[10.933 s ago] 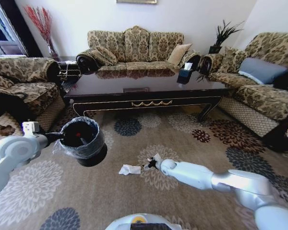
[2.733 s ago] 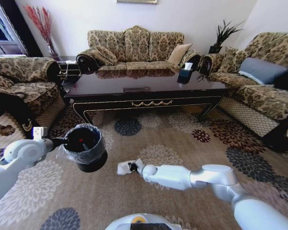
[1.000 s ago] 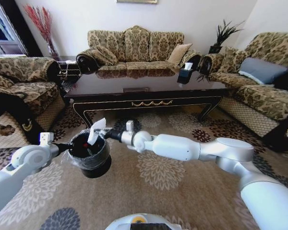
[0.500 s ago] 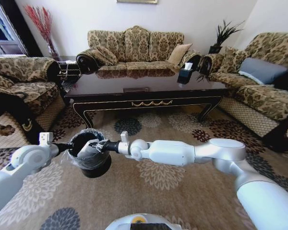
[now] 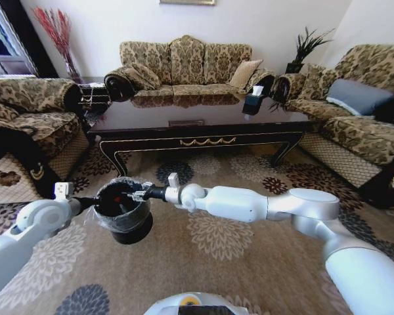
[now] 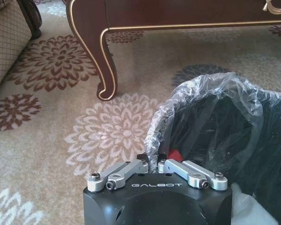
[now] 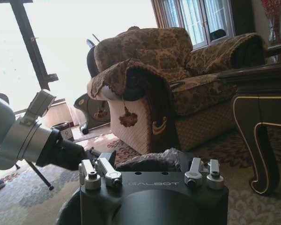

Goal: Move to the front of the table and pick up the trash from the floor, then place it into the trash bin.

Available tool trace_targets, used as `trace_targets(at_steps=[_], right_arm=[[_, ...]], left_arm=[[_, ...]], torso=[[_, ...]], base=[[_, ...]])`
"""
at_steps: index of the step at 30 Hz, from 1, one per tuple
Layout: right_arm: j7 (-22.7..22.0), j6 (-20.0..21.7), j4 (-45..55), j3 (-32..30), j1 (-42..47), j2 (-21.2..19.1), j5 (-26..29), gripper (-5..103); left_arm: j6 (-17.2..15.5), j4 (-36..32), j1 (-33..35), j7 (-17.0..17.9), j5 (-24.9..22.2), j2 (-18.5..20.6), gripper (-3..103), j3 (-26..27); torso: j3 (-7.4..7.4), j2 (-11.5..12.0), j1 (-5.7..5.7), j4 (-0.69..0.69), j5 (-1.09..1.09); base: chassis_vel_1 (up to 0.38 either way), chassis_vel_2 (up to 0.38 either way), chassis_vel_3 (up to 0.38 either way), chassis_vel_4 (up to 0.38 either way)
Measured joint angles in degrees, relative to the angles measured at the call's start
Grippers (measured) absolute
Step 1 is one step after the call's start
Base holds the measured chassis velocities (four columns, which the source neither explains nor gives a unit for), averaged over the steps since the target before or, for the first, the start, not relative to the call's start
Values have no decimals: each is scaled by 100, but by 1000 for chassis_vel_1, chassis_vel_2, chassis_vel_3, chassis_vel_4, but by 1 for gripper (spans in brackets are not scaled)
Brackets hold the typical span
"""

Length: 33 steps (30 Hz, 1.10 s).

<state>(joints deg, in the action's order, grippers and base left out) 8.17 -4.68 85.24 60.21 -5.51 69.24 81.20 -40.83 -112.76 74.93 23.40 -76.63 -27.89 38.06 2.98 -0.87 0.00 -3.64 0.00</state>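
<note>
- Left gripper (image 6: 158,165): closed on the near rim of the bin (image 5: 123,211), pinching the crinkled liner (image 6: 215,96); in the head view it (image 5: 90,202) holds the bin above the carpet (image 5: 249,262), left of centre.
- Right gripper (image 5: 135,194): reached across from the right and poised over the bin's mouth, fingers spread, nothing between them. In its own wrist view the finger bases (image 7: 200,174) stand apart above the liner edge.
- Trash: a red piece (image 6: 173,154) lies inside the bin just behind the left gripper; a white piece (image 6: 246,211) sits low against the inner wall. In the head view a red spot (image 5: 118,197) shows in the bin's dark interior.
- Table (image 5: 203,128): beyond the bin, its gilt-trimmed front apron facing the robot. Its curved front leg (image 6: 105,65) stands near the bin's rim, apart from it, with a strip of carpet between.
- Open room: the carpet between table front and robot base is unobstructed to the right of the bin.
- Bounds: an armchair (image 5: 26,125) on the left, a sofa (image 5: 361,118) on the right and another sofa (image 5: 184,65) behind the table.
</note>
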Motion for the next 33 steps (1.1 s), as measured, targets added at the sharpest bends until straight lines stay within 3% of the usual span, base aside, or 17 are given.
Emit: trace_targets(at_steps=[2,4,7,13,18,20,29,33], right_arm=[[-440,-74,11,-437,253,2,31,85],[-577,-103,-20,-542,299,-5,35,85],[-1393,-237,-283,-896,385,-114,-74,99],[-2553,-273,-811,-1334,510,-527,-615,100],[-2985,-285,-876,-1767,725,-894,-555,100],[-3149,-391,-838,-2083,948,-1134,-497,100],[-3359,-733,-760,-2494,1306,-1717,-508,100],[-3410,-762,-729,-2532,1336,-1843,-506,100]], left_arm=[[0,-54,104,-5,37,-105,3,2],[-1,-59,135,-2,65,-139,3,2],[12,-64,220,19,207,-346,3,-56],[114,-40,317,65,552,-773,3,-212],[232,26,400,7,851,-1031,3,-261],[514,193,405,-216,1401,-1226,3,-380],[1230,707,259,-488,2077,-1685,3,-610],[1345,879,218,-537,2198,-1821,3,-676]], torso=[[0,0,0,0,0],[0,0,0,0,1],[0,0,0,2,1],[1,0,0,-2,2],[0,0,0,-1,2],[0,0,0,-1,1],[0,0,0,-2,4],[0,0,0,-2,0]], base=[[0,0,0,0],[0,0,0,0],[0,0,0,0],[0,0,0,0],[0,0,0,0],[0,0,0,0],[0,0,0,0],[0,0,0,0]])
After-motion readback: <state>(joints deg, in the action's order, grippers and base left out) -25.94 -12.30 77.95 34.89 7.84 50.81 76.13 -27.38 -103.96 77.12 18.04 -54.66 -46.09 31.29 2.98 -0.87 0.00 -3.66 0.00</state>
